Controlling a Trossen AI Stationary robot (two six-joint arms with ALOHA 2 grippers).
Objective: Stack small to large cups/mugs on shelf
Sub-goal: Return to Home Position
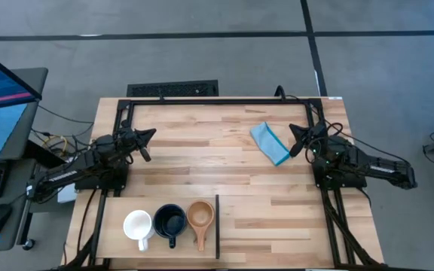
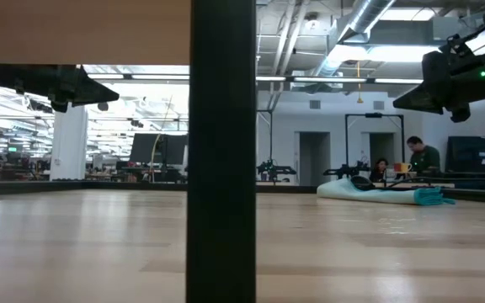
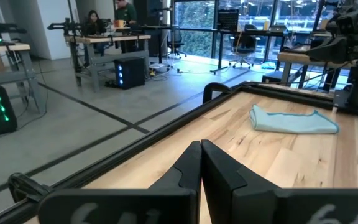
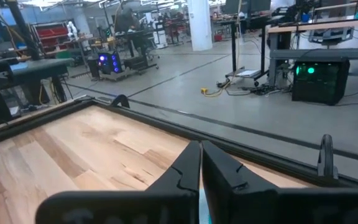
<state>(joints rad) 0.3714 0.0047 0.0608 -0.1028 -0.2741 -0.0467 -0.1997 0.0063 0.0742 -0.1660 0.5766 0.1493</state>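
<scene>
Three cups stand in a row on the pale wood shelf at the table's near left: a white mug, a black mug and a small tan wooden cup with its long handle toward the near edge. The shelf's thin dark upright edge is right of the tan cup. My left gripper is shut and empty above the table's left side. My right gripper is shut and empty above the right side, next to a folded light-blue cloth.
The light-blue cloth also shows in the left wrist view. A black frame runs along the table's far and side edges. In the low view a dark upright post stands close in front. People sit at desks in the room beyond.
</scene>
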